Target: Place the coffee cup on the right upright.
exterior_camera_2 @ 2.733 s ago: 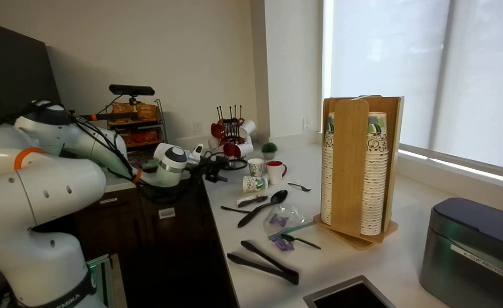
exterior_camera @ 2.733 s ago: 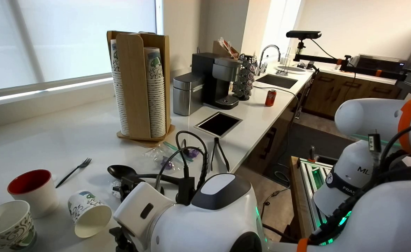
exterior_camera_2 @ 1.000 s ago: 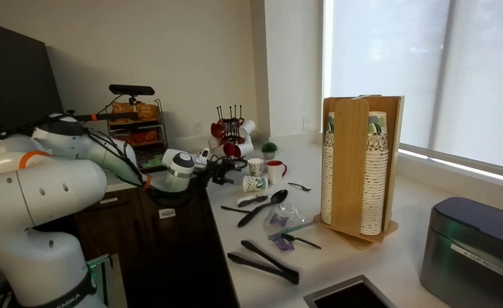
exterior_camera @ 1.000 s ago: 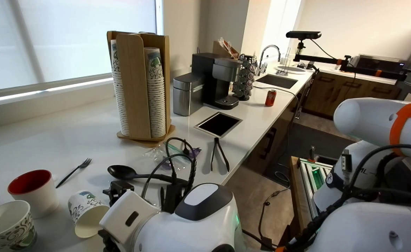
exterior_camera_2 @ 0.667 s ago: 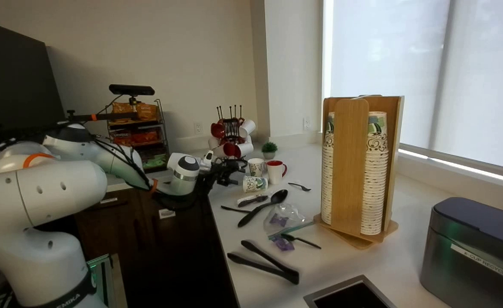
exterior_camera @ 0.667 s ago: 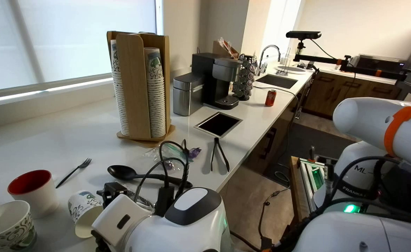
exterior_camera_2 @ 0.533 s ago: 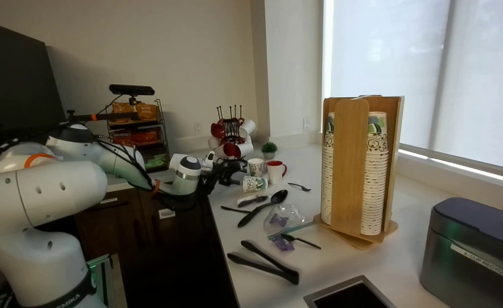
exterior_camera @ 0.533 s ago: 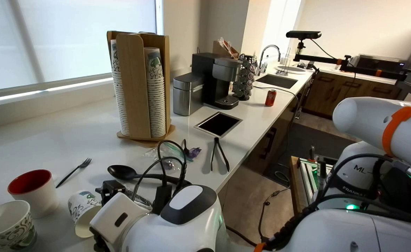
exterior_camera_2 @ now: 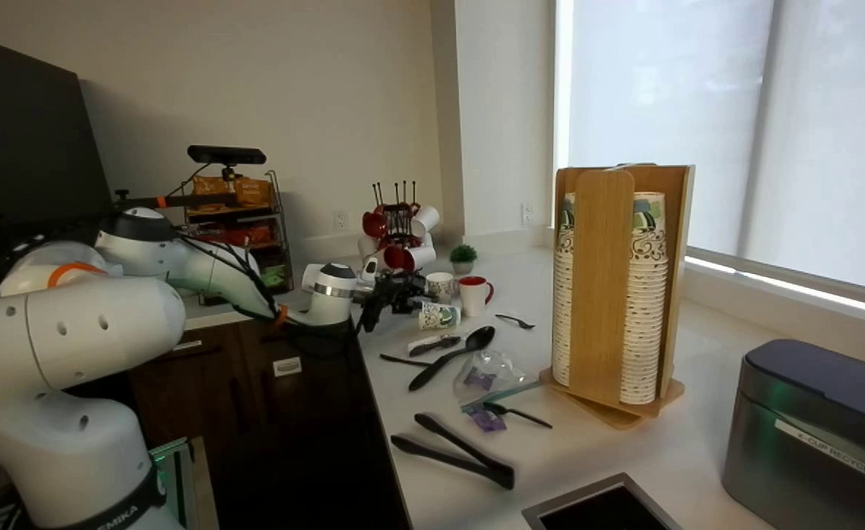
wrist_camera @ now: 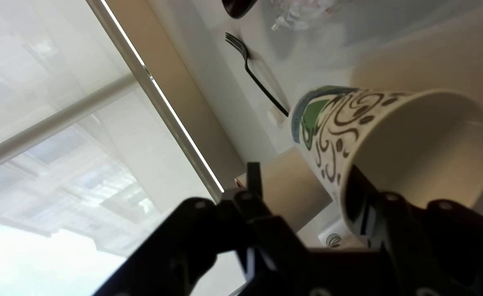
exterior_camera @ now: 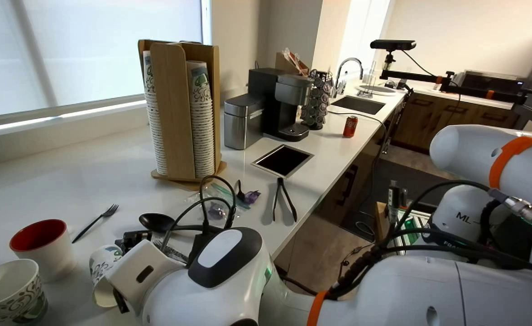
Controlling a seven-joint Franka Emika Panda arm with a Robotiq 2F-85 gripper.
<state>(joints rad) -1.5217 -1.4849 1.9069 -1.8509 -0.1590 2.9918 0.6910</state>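
The coffee cup (exterior_camera: 103, 267), white paper with green-grey print, lies on its side on the counter. It shows in an exterior view (exterior_camera_2: 439, 316) and large in the wrist view (wrist_camera: 327, 131), its mouth facing the gripper. My gripper (wrist_camera: 305, 176) is open at the cup's mouth. In the wrist view, the right finger overlaps the mouth and appears to reach just inside the rim; the left finger is outside. The near cup wall lies between them, with a gap to the left finger. In an exterior view the gripper (exterior_camera_2: 416, 296) is beside the cup. The hand partly hides the cup.
A white mug with red inside (exterior_camera: 41, 249) and a similar upright paper cup (exterior_camera: 10, 290) stand beside the cup. A fork (exterior_camera: 96, 222), black spoon (exterior_camera: 157, 222), plastic bag (exterior_camera_2: 491, 375) and tongs (exterior_camera_2: 461, 453) lie nearby. A wooden cup holder (exterior_camera_2: 601, 287) stands further along.
The arm has moved toward the lying cup, bringing the open gripper to its mouth. The gripper now covers more of the cup. The cup may have shifted very slightly.
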